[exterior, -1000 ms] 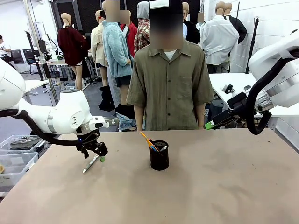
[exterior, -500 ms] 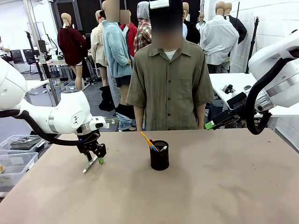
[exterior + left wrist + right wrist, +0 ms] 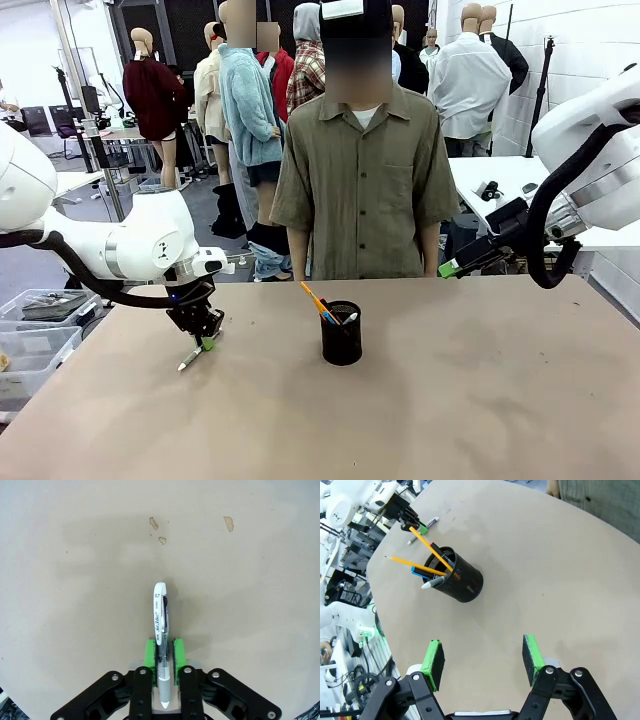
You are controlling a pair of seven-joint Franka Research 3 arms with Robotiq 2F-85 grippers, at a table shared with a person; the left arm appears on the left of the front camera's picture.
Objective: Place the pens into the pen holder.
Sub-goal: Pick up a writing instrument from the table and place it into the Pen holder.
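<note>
Left arm low over table, fingers (image 3: 172,652) closing around white pen (image 3: 160,625); right fingers (image 3: 534,656) apart, raised.

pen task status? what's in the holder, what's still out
Done: several pens already stand in the pen holder, among them two orange ones and a white-tipped one.
In hand: the left hand has its pads on either side of the white pen, which lies on the table.
Left: lift that pen and drop it into the holder. The right hand is open, away from the work.
</note>
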